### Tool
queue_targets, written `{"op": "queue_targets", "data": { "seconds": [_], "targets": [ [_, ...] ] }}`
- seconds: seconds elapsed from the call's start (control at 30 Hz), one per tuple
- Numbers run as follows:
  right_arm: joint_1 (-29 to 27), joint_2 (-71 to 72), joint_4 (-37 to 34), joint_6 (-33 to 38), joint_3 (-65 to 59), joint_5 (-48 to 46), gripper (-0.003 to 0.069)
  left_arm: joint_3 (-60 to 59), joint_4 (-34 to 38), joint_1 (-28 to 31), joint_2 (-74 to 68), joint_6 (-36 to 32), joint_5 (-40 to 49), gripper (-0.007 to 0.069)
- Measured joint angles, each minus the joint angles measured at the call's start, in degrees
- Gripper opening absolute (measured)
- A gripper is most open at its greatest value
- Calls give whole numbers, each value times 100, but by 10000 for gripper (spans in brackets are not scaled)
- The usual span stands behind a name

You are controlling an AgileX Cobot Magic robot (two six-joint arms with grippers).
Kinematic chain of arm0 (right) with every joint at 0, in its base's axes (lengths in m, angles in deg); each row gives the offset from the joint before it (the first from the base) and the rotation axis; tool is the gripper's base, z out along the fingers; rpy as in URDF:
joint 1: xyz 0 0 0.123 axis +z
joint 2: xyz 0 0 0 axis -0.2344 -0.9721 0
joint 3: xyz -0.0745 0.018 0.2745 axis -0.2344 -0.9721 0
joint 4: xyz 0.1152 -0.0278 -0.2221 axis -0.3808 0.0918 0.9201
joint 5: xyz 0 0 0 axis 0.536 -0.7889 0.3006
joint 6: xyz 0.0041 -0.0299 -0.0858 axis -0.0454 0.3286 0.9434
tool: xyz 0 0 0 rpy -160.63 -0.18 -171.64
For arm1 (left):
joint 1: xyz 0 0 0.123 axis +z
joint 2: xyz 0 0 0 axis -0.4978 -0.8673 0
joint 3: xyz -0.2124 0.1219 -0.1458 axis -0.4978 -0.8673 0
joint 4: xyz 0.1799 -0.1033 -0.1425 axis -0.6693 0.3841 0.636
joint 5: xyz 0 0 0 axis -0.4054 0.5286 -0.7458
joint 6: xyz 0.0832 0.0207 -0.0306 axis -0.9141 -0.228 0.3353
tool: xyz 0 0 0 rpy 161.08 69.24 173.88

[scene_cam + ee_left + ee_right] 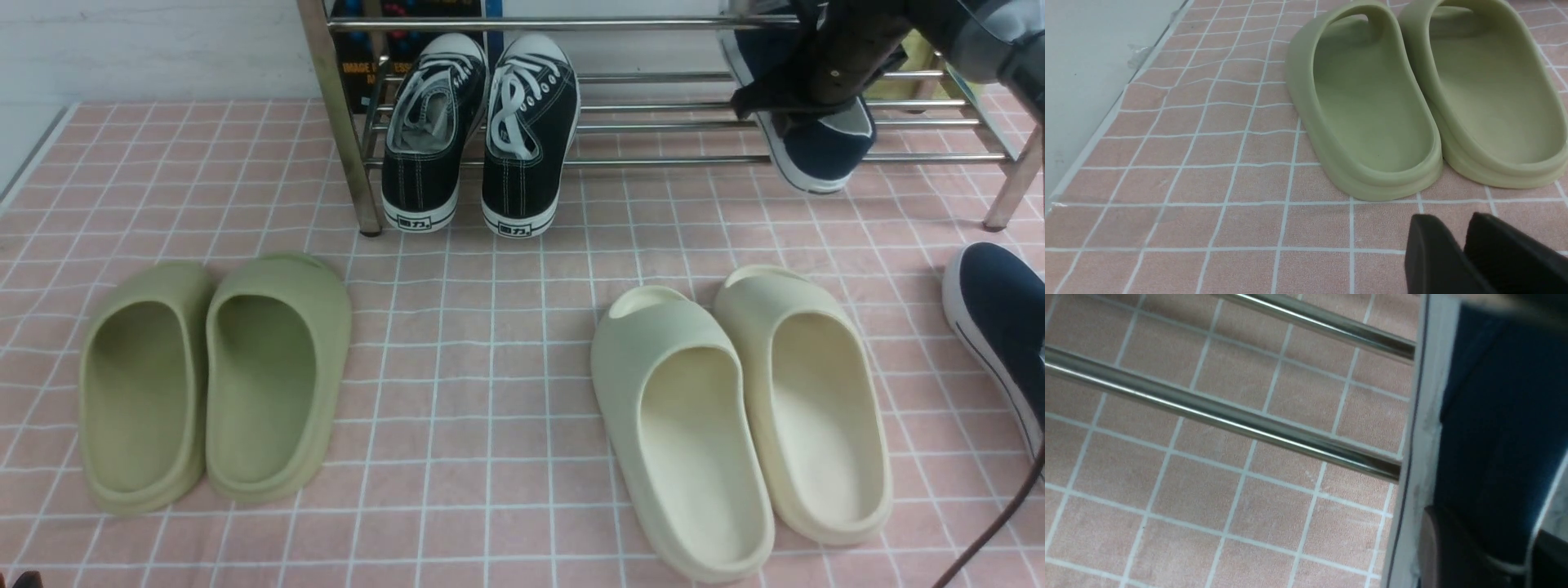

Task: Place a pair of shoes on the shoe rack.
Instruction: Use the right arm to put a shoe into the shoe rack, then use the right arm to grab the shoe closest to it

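Note:
One navy slip-on shoe (824, 151) lies on the right part of the shoe rack (653, 160), its heel hanging over the front bar. My right gripper (816, 114) reaches down onto it from above. In the right wrist view the shoe (1494, 416) rests across the rack's bars (1220, 412), and my right gripper (1492, 526) stands nearly closed astride its side wall, one finger outside and one in the lining. The second navy shoe (1000, 327) lies on the floor at the right edge. My left gripper (1453, 222) hovers open and empty over the floor.
Black lace-up sneakers (482, 131) sit on the rack's left part. Green slides (216, 380) lie front left, just beyond my left gripper (1425, 94). Cream slides (735, 416) lie front right. A white wall edge (1086, 81) bounds the pink checked mat on the left.

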Motion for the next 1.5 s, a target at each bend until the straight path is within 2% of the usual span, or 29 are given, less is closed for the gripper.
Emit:
{"op": "queue_targets", "data": {
  "seconds": [0.17, 0.23, 0.33, 0.4, 0.57, 0.67, 0.77, 0.93, 1.1, 1.27, 1.37, 1.4, 1.43, 1.5],
  "targets": [
    [2, 161, -94, -63, 12, -249, 382, 0, -6, 0, 0, 0, 6, 166],
    [2, 298, -94, -69, 18, -559, 437, 0, -11, 0, 0, 0, 6, 168],
    [-3, 629, -39, -20, 15, -933, 493, 0, -11, 0, 0, 0, 11, 169],
    [-3, 960, 71, -6, -222, -969, 505, 0, -11, 0, 0, 0, 11, 171],
    [-40, 2062, 258, -6, -1666, -978, 510, 0, -11, 0, 0, 0, 15, 177],
    [-192, 2846, 258, -35, -3025, -978, 496, 0, -11, 0, 0, 0, 15, 179],
    [-655, 3740, 263, -234, -4957, -948, 470, 0, -11, 0, 0, 0, 15, 181],
    [-1229, 4285, 303, -482, -6721, -177, 444, 0, -11, 0, 0, 0, 15, 184],
    [-1467, 4161, 308, -548, -7599, 793, 442, 0, -11, 0, 0, 0, 15, 190],
    [-1485, 3804, 308, -560, -7703, 1160, 414, 0, -16, 0, 0, 0, 15, 196],
    [-1490, 3555, 395, -562, -7710, 1303, 280, 0, -16, 0, 0, 0, 15, 199],
    [-1490, 3547, 406, -562, -7710, 1303, 258, 0, -16, 0, 0, 0, 15, 199],
    [-1490, 3514, 451, -567, -7710, 1296, 155, 0, -16, 0, 0, 0, 15, 199],
    [-1490, 3521, 465, -604, -7659, 1229, 36, 0, -16, 0, 0, 0, 15, 201]
  ]
}}
